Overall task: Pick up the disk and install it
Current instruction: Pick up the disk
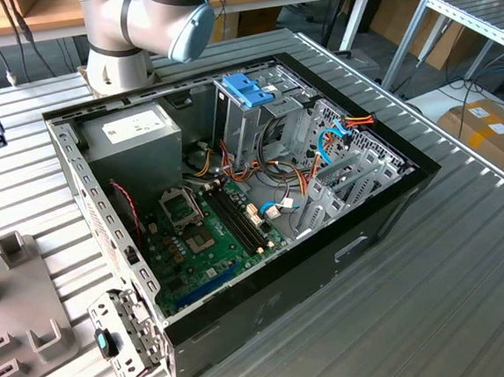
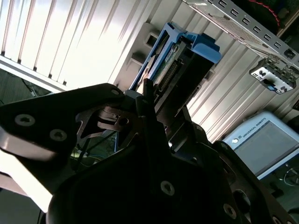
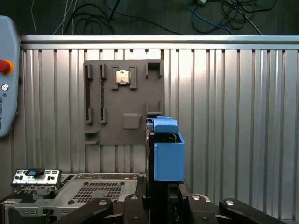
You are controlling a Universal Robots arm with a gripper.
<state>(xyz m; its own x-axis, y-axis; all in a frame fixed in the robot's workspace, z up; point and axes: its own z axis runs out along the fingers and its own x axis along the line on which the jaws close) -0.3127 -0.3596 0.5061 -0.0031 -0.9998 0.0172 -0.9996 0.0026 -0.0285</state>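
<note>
**Disk in grip, carried above the table; install not yet made**

Step in hand: the pick-up part looks done and the carry is under way.

Findings:
- The gripper (image 2: 152, 100) is clamped on the disk (image 2: 187, 63), one finger to each side. In the second wrist view the disk juts out beyond the fingers, with its blue side rail showing.
- In the first wrist view the disk (image 3: 167, 156) is seen edge-on, blue rail outward. The ribbed metal table (image 3: 233, 116) and the grey parts tray (image 3: 110, 126) lie well below it. Judged from this, the disk hangs free and touches neither.
- The open computer case (image 1: 370, 231) sits on the table, and its drive cage (image 1: 247, 131) stands upright under a blue latch (image 1: 248, 89). No disk can be made out in the cage, so the install remains open.

Assessment of what the install calls for:
- The disk must be brought over the case and turned so its rails line up squarely with the cage guides.
- Loose cables (image 1: 296, 185) lie just beside the cage and could snag on entry.
- The grip sits at one end of the disk, so any tilt would grow towards the free end.
</note>
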